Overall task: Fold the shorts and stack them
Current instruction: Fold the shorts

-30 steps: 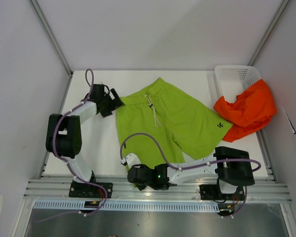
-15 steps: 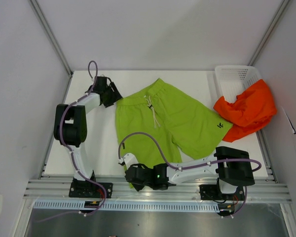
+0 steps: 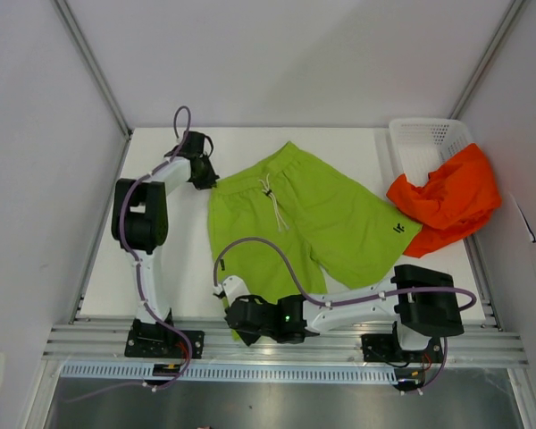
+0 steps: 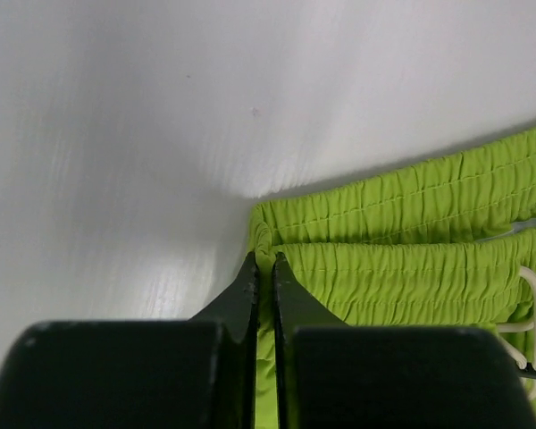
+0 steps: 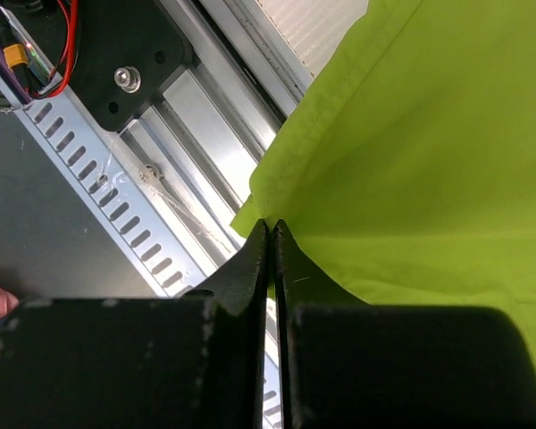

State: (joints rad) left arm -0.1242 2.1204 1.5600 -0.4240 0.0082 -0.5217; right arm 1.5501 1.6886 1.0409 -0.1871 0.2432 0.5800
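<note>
Left gripper (image 3: 203,175) has just made its move: a second ago it hung wide open out over the bare table (image 3: 174,259), left of the cloth. Now we see it at the far-left corner of the lime green shorts (image 3: 295,223), fingers pressed together on the elastic waistband. The wrist view shows the gathered corner nipped right at the tips (image 4: 262,259).

Right gripper (image 3: 236,315) has not budged in that time. It stays clamped on the near hem corner of the left leg (image 5: 270,223), down by the aluminium rail (image 3: 339,344).

So both ends of the left edge are now held (that is our read, at least), and we judge a fold across towards the right is what comes next. Nothing is folded yet, as the green pair lies spread flat mid-table, white drawstring (image 3: 273,193) loose on top.

Now the count:
- **Shorts:** two pairs, one lime green and one orange-red.
- **Orange-red shorts (image 3: 447,198):** bunched at the far right, draped over the edge of the basket and untouched.
- **Basket (image 3: 420,138):** one, white mesh.
- **Arms:** two, each gripping the same garment.
</note>
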